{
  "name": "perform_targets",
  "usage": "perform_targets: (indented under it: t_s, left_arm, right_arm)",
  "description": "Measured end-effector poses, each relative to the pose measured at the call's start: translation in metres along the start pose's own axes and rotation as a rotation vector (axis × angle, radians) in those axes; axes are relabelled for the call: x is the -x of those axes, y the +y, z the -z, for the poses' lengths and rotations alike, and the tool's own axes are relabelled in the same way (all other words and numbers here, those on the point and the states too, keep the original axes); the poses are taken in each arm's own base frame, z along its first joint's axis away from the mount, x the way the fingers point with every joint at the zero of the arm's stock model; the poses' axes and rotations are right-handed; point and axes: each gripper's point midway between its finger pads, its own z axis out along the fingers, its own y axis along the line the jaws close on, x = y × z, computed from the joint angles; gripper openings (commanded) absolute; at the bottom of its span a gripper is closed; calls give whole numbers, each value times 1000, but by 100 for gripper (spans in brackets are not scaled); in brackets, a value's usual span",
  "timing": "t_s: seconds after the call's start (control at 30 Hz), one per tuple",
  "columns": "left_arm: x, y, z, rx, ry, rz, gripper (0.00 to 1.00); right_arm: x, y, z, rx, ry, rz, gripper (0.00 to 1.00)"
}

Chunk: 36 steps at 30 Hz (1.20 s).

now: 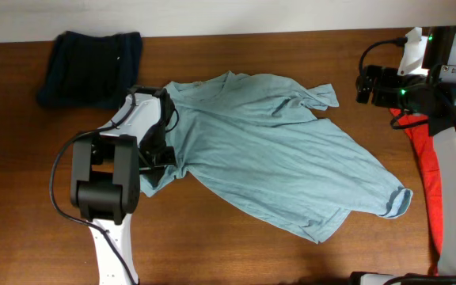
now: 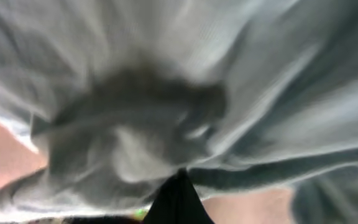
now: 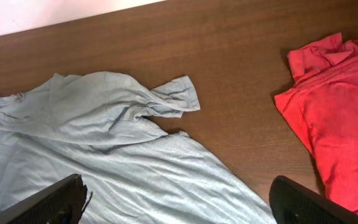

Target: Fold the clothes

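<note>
A large pale grey-blue T-shirt (image 1: 267,158) lies spread and wrinkled across the middle of the table. At its left edge my left gripper (image 1: 163,157) is shut on the cloth. In the left wrist view the bunched, blurred fabric (image 2: 166,93) fills the frame above the closed dark fingertips (image 2: 178,199). Over the far right of the table my right gripper (image 1: 365,83) hangs open and holds nothing. Its two fingers (image 3: 48,202) stand wide apart above the shirt's right side (image 3: 104,143), near a folded-over sleeve (image 3: 173,96).
A dark navy garment (image 1: 89,67) lies folded at the back left. A red T-shirt (image 1: 427,170) lies at the right edge under the right arm, also visible in the right wrist view (image 3: 340,106). Bare brown table (image 1: 236,253) shows in front of the shirt.
</note>
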Motion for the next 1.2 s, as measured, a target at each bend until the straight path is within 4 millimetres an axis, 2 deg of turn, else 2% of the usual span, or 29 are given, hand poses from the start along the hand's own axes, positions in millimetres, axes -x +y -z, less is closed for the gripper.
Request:
perform_targets:
  t_s: [0.2, 0.27, 0.3, 0.37, 0.4, 0.43, 0.47, 0.5, 0.6, 0.63, 0.67, 0.7, 0.73, 0.83, 0.93, 1.03, 1.07, 1.2]
  left_arm:
    - [3, 7, 1, 43, -18, 0, 0]
    - [9, 7, 8, 32, -60, 4, 1]
    - [15, 5, 18, 16, -108, 8, 1]
    - [33, -1, 52, -38, -257, 15, 8]
    - [44, -6, 83, -82, -382, 4, 12]
    - [51, -10, 108, -114, -474, -17, 22]
    - [59, -19, 138, -166, -591, -47, 27]
    - [65, -30, 173, -220, -718, -95, 29]
    - [60, -64, 256, -335, -1002, -268, 27]
    - [57, -76, 272, -359, -1063, -321, 28]
    - [55, -93, 289, -381, -1133, -389, 33]
    - [55, -103, 293, -386, -1157, -431, 49]
    - [57, -116, 298, -390, -1195, -476, 54]
    - [71, -147, 303, -384, -1272, -575, 57]
    - [92, -181, 295, -364, -1329, -666, 59]
    - [123, -213, 273, -341, -1369, -733, 59]
    - [133, -218, 259, -329, -1352, -746, 60]
    - [169, -237, 224, -290, -1372, -790, 60]
  right_arm:
    - [0, 0, 0, 0, 0, 0, 99]
    - [0, 0, 0, 0, 0, 0, 99]
    - [0, 0, 0, 0, 0, 1, 98]
    - [0, 0, 0, 0, 0, 0, 99]
    - [0, 0, 0, 0, 0, 0, 99]
    - [0, 0, 0, 0, 0, 0, 99]
    - [0, 0, 0, 0, 0, 0, 99]
    - [0, 0, 0, 0, 0, 0, 99]
    - [0, 0, 0, 0, 0, 0, 98]
    - [0, 0, 0, 0, 0, 0, 99]
    - [0, 0, 0, 0, 0, 0, 99]
    - [0, 0, 0, 0, 0, 0, 99]
    - [0, 0, 0, 0, 2, 0, 98]
    - [0, 0, 0, 0, 1, 0, 99]
    - [0, 0, 0, 0, 0, 0, 98]
    - [0, 0, 0, 0, -1, 0, 99]
    - [0, 0, 0, 0, 0, 0, 99]
    - [0, 0, 0, 0, 0, 0, 99]
